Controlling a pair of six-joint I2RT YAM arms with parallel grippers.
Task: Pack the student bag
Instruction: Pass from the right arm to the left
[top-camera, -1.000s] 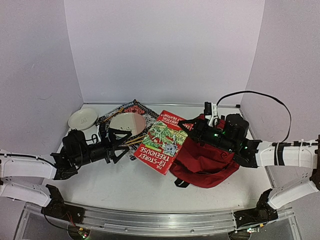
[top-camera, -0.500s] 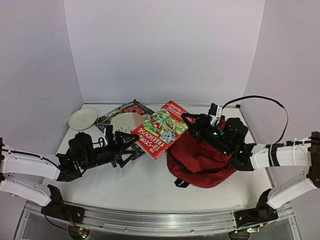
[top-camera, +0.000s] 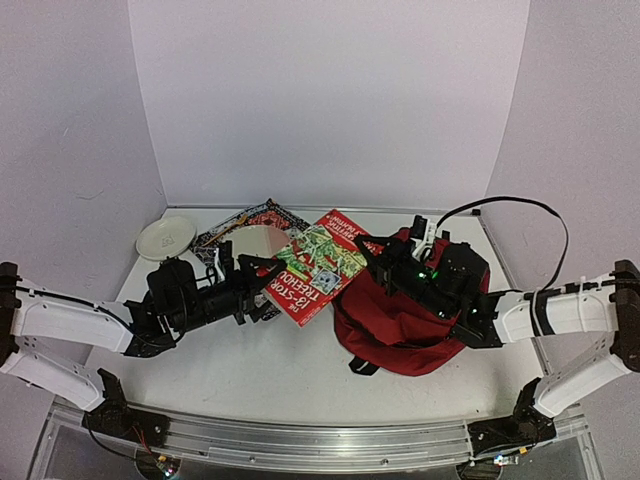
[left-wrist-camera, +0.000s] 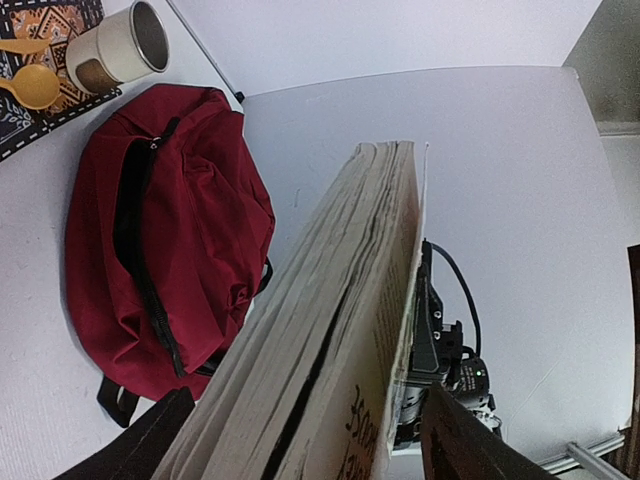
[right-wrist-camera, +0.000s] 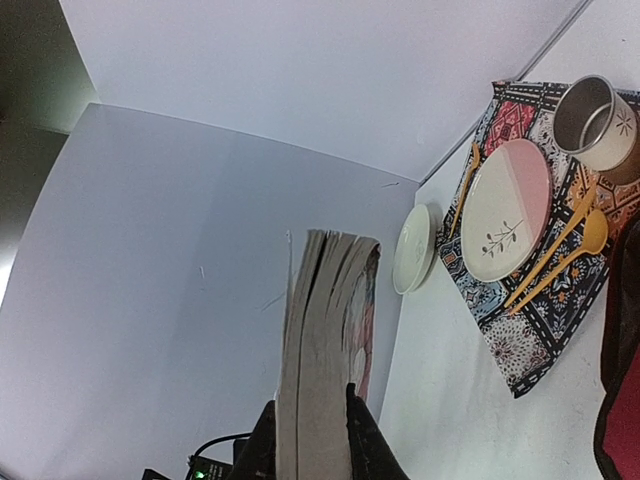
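At about 10 o'clock on the table (top-camera: 300, 380), a small white saucer (top-camera: 166, 237) lies by the left wall. The left gripper (top-camera: 262, 274) reaches in at 9 o'clock of the book (top-camera: 318, 262), its jaws pinching the book's near-left edge. The left wrist view shows the thick page block wedged between two dark fingers (left-wrist-camera: 150, 442), whose bases are cut off by the bottom of the frame.

Behind the gripper, a patterned cloth (top-camera: 262, 213) is mostly covered. From above, the pink-and-white plate (top-camera: 252, 243) on it shows only in part. The metal cup (right-wrist-camera: 598, 112) and yellow utensils (right-wrist-camera: 594, 234) on the cloth are hidden by the book in the top view and seen only from the wrists.

The book's cover has a red border and a green picture, and reads "13-STOREY TREEHOUSE" in white, upside down to the top camera. Smaller lettering near its far corner is too small to read. The black letters on an inside page seen from the left wrist are cut off.

The right gripper (top-camera: 372, 260) clamps the book's opposite edge at 3 o'clock, the pages squeezed between its fingers (right-wrist-camera: 368, 448).

The student bag (top-camera: 395, 325) lies on the table at 4 o'clock of the book, its far part hidden under the right arm. Whether its black zip (left-wrist-camera: 140, 250) is open cannot be told. In the right wrist view only a red sliver of the bag shows at the right edge.
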